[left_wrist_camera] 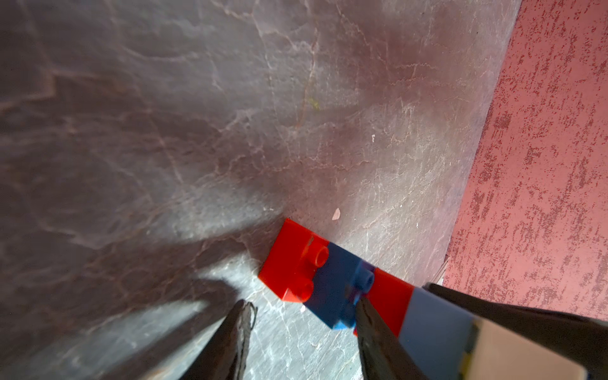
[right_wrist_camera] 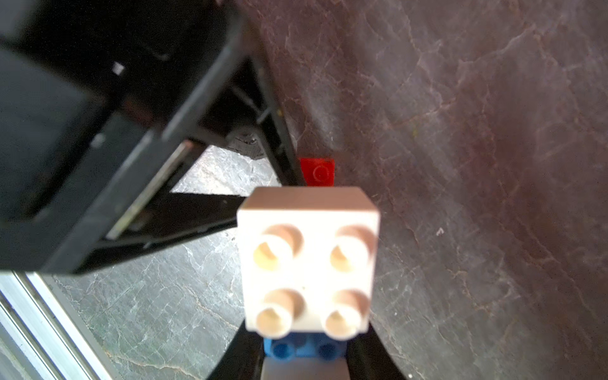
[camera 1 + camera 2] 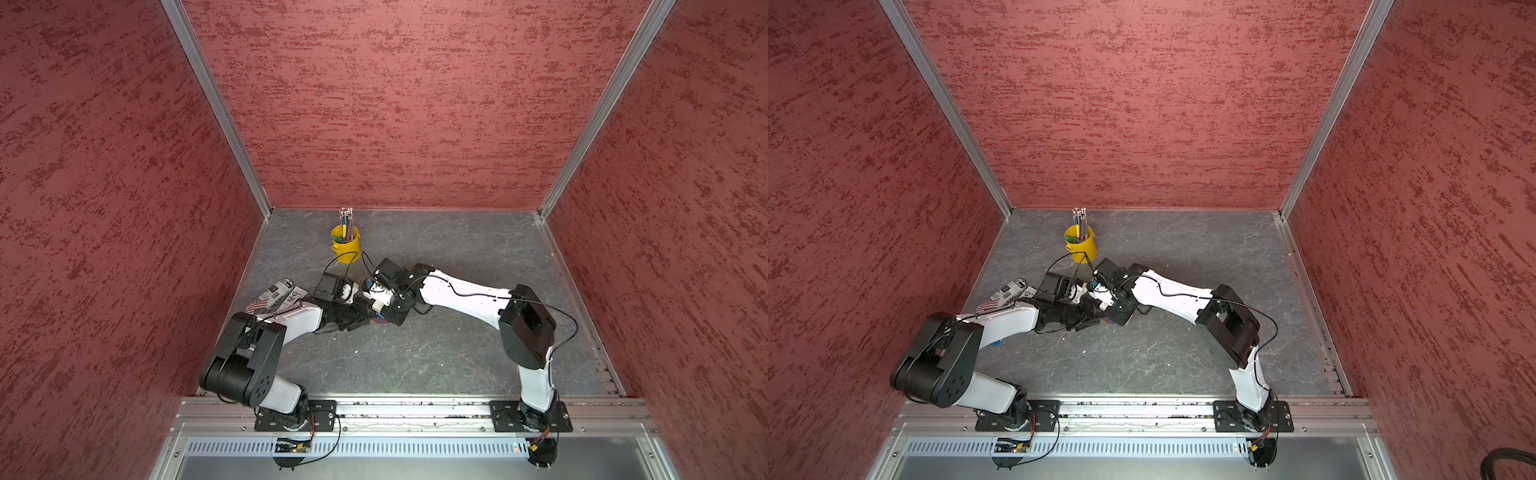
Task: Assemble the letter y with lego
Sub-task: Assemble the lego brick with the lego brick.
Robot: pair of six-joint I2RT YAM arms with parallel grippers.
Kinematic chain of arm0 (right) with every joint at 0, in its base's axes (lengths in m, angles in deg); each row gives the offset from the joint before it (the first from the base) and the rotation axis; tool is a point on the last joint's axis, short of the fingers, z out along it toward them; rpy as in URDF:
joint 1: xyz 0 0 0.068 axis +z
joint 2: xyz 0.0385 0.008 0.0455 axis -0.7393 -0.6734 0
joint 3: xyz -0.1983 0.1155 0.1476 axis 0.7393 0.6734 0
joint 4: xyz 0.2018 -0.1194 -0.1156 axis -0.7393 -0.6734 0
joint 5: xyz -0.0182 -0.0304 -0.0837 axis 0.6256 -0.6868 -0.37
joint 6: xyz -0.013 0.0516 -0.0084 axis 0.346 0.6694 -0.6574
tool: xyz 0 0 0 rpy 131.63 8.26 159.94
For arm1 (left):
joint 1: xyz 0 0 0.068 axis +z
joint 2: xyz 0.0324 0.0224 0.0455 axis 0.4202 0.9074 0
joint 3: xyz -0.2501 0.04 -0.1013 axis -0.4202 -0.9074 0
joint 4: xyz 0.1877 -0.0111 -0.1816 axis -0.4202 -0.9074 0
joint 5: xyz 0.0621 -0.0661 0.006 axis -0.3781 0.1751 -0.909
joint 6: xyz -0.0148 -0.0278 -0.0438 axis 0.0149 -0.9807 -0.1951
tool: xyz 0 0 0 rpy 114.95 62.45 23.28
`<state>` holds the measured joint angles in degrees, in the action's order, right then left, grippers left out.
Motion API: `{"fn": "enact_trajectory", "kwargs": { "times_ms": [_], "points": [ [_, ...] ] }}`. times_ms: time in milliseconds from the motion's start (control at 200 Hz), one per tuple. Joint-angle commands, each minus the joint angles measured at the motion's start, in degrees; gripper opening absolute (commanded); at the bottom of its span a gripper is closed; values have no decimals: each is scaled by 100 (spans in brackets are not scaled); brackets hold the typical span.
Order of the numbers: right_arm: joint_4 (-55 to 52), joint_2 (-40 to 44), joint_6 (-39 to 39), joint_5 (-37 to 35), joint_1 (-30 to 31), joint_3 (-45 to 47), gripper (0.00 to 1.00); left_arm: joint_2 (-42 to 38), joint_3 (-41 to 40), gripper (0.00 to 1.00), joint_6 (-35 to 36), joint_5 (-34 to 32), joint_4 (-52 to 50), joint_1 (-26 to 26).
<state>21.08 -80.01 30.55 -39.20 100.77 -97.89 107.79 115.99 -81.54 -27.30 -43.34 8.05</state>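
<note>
Closest to the lens rose the left arm's black elbow (image 3: 245, 357), low at the left in both top views. Beyond it a printed packet (image 3: 275, 296) lay on the grey tabletop (image 3: 436, 361) near the left wall. Farther back stood a yellow bucket (image 3: 345, 246) of pencils, well apart from the bricks. Toward the middle, the left fingers (image 1: 235, 332) were spread, with only bare tabletop between them. One of them stood right against the side of the letter y (image 1: 332, 286), whose red, blue and red stem stretched low over the tabletop. Whether that finger pressed on the stem could not be told. Just to the right, the right fingers (image 2: 375, 362) pinched a blue brick (image 2: 283, 350) of the same cluster from both sides. A white brick (image 2: 309, 260) with four studs sat on it, facing the right wrist camera, and a red end brick (image 2: 318, 172) showed past it. The right arm (image 3: 461, 297) reached in from the right.
</note>
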Motion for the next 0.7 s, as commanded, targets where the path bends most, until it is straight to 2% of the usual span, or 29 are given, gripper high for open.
{"fn": "enact_trajectory", "kwargs": {
  "times_ms": [0, 446, 696],
  "points": [
    [-84, -303, 194, -91, 78, -29, 31, 226, -172, 52, 7, -939, -601, 45],
    [45, -339, 491, -206, 78, -219, 31, 239, -167, 52, 5, -938, -592, 41],
    [114, -325, 512, -141, 78, -391, 43, 223, -174, 52, -2, -956, -590, 37]
  ]
}}
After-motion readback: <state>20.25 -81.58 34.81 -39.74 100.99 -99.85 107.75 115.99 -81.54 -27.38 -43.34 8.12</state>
